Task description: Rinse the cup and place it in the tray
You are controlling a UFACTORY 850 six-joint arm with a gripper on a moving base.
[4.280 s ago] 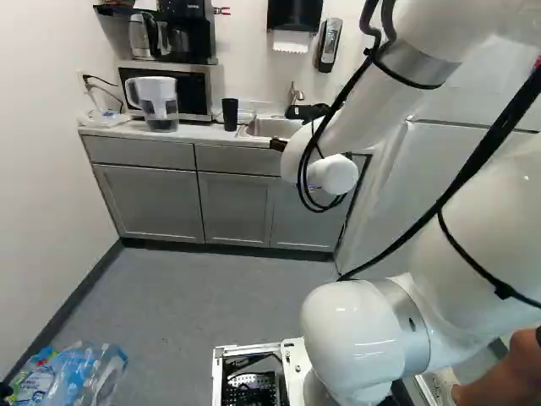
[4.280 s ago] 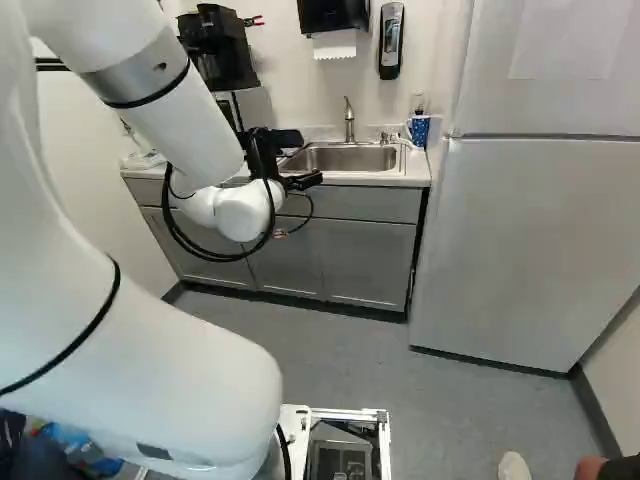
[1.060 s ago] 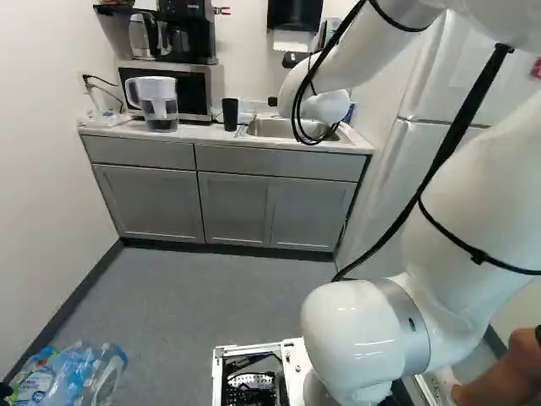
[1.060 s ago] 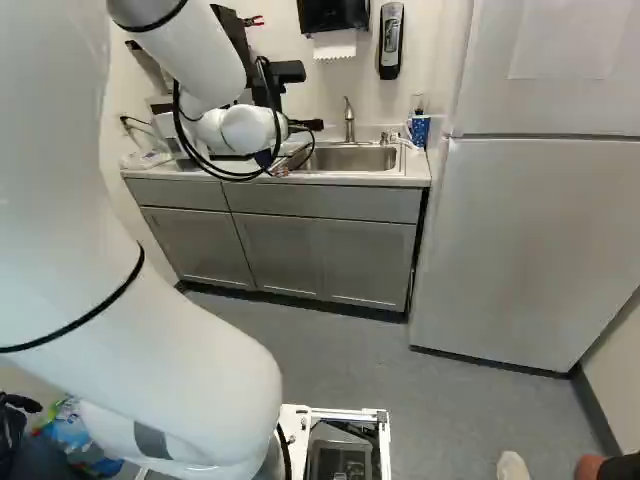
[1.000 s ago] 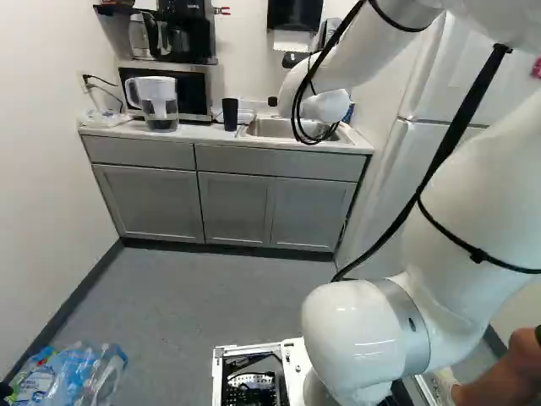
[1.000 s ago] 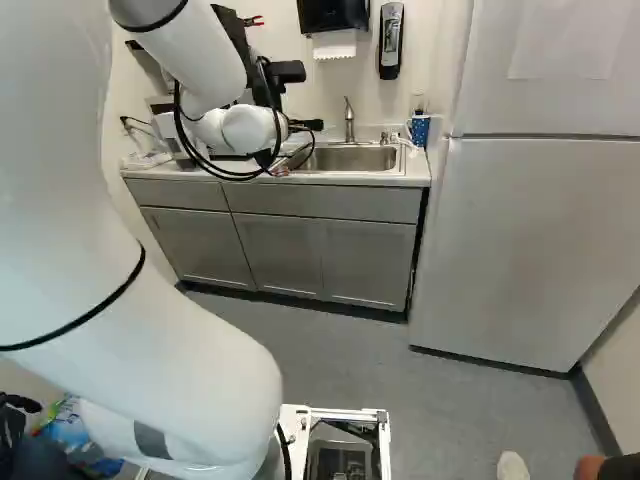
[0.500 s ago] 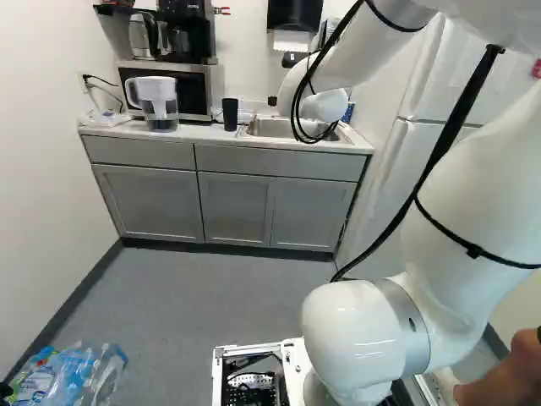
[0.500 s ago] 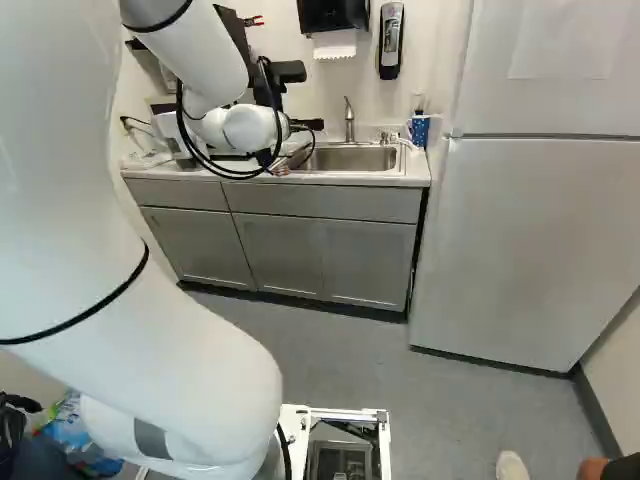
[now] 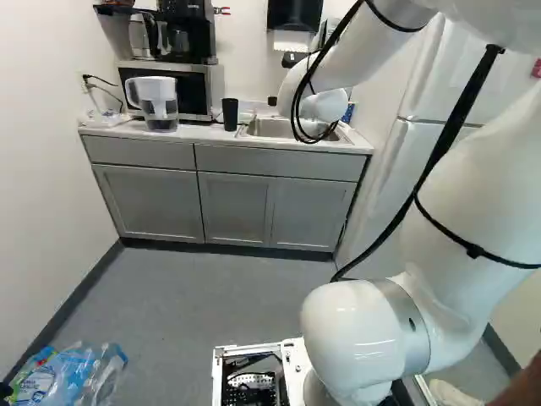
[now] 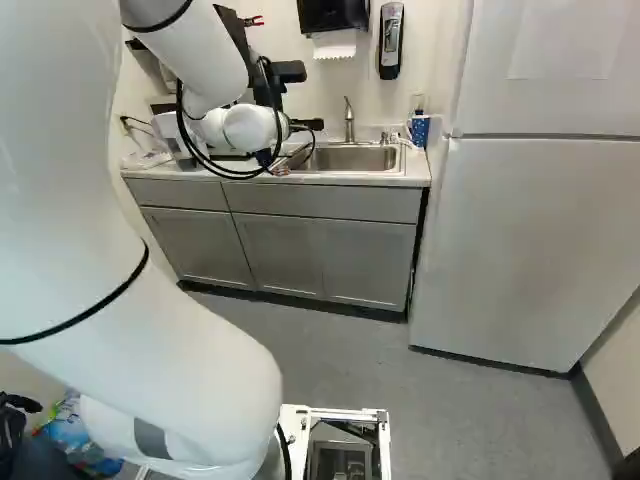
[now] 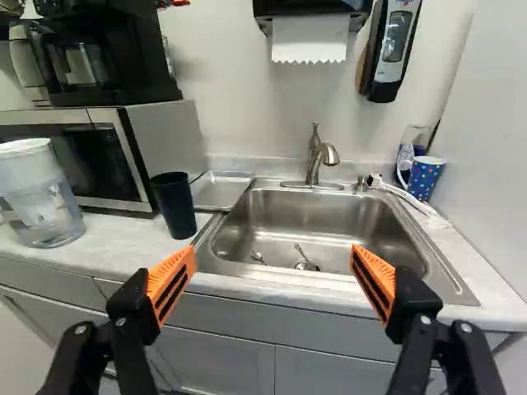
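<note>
Black and upright, the cup (image 11: pixel 173 206) stood on the counter (image 11: pixel 123 239) between the microwave (image 11: pixel 165 140) and the sink (image 11: pixel 313 218). A shallow metal tray (image 11: pixel 222 191) lay just behind it, near the sink's rim. The gripper (image 10: pixel 308 125) hung at the end of the white arm (image 10: pixel 205 110), left of the middle in the right base view. In the wrist view the gripper (image 11: pixel 274 253) had its 2 fingers spread wide with nothing held, and the sink lay ahead of it. Down in the basin were what looked like 2 spoons (image 11: pixel 301 251), though small details there were hard to make out. The faucet (image 11: pixel 314 156) rose behind the basin; a dotted blue cup (image 11: pixel 425 177) stood across the sink from the black one. A water pitcher (image 11: pixel 41 197) stood in front of the microwave, which bore a coffee maker (image 11: pixel 123 58).
</note>
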